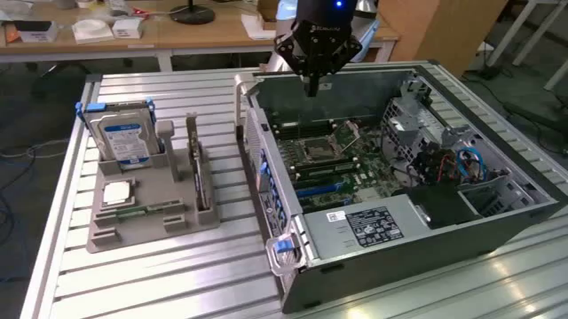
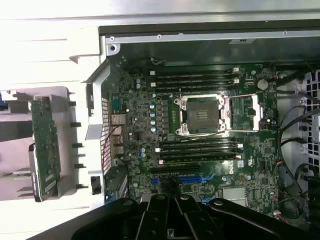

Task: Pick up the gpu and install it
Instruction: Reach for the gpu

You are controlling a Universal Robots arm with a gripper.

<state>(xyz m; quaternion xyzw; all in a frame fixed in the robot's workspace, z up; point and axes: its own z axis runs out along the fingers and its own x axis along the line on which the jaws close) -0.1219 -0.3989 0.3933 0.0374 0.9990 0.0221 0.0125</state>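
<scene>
The gpu (image 1: 197,167) stands on its long edge in a slot of the grey holder (image 1: 151,226) on the slatted metal table (image 1: 177,279). It is well apart from the fingers (image 1: 312,85) and outside the computer case (image 1: 426,239) that they hang over. In the wrist view its green card face (image 2: 46,145) shows beside the case, untouched. The fingers are pressed together and pinch nothing. They point down over the inside of the open case, above the motherboard (image 1: 337,166). The empty processor socket (image 1: 318,149) lies below the fingers and a little nearer the camera. Between the fingers and the gpu rises the perforated end wall of the case (image 1: 257,149), with its pale handle on the gpu's side. Farther from the fingers than the gpu, a blue-labelled hard drive (image 1: 124,136) stands upright in the same holder, with a grey post (image 1: 164,136) between the two. Blue cables (image 1: 470,163) curl inside the case on the other side of the fingers. There are one gpu, one hard drive, one holder and one case.
</scene>
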